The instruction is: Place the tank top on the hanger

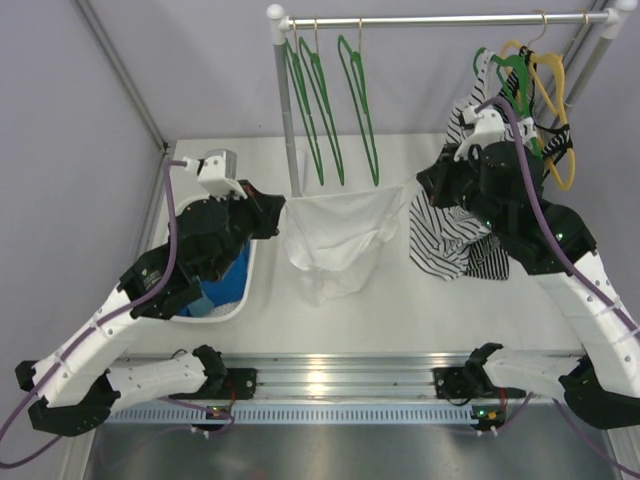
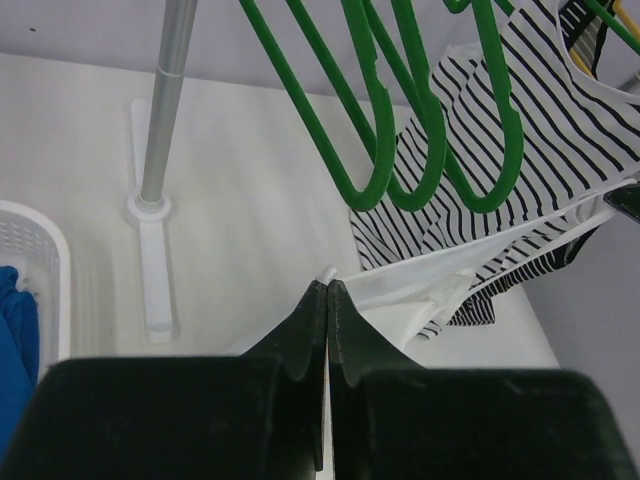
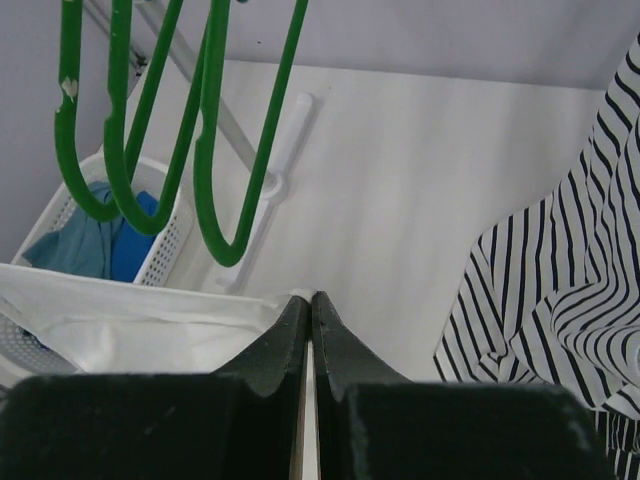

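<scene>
Left jaws: pressed shut on one corner of the tank top (image 1: 340, 235), with thin white cloth coming out at their tip.
Right jaws: shut the same way, pinching the opposite corner of the same edge.
Where the tank top was: slung between my two pairs of jaws. The held edge was pulled fairly taut from one pair to the other, and the rest sagged below them in loose folds toward the bench (image 1: 400, 320).
Its long axis: the held edge ran straight across from my left jaws to my right jaws, roughly alongside the rail (image 1: 440, 19).
Which end I held: I could not tell hem from shoulders.
Hangers from the jaws: the green hangers (image 2: 366, 200) hung above and beyond the held edge, over the half of the span next to my left jaws. Each pointed its length downward and stood nearly edge-on to the cloth.
Nearer arm: the left, as I judged it. My right jaws would have had to cross the whole span.
What the move turned on: lifting the cloth up and outward to a hanger, and squaring the hanger to the edge.
Counts: one tank top and three green hangers in that group. Further green ones were tangled beyond my right jaws, too crowded to count, with two yellow hangers (image 1: 556, 80). One striped top (image 1: 450, 240) lay just below my right jaws. One white basket (image 1: 215, 313) of blue clothes (image 1: 228, 275) sat below my left.
</scene>
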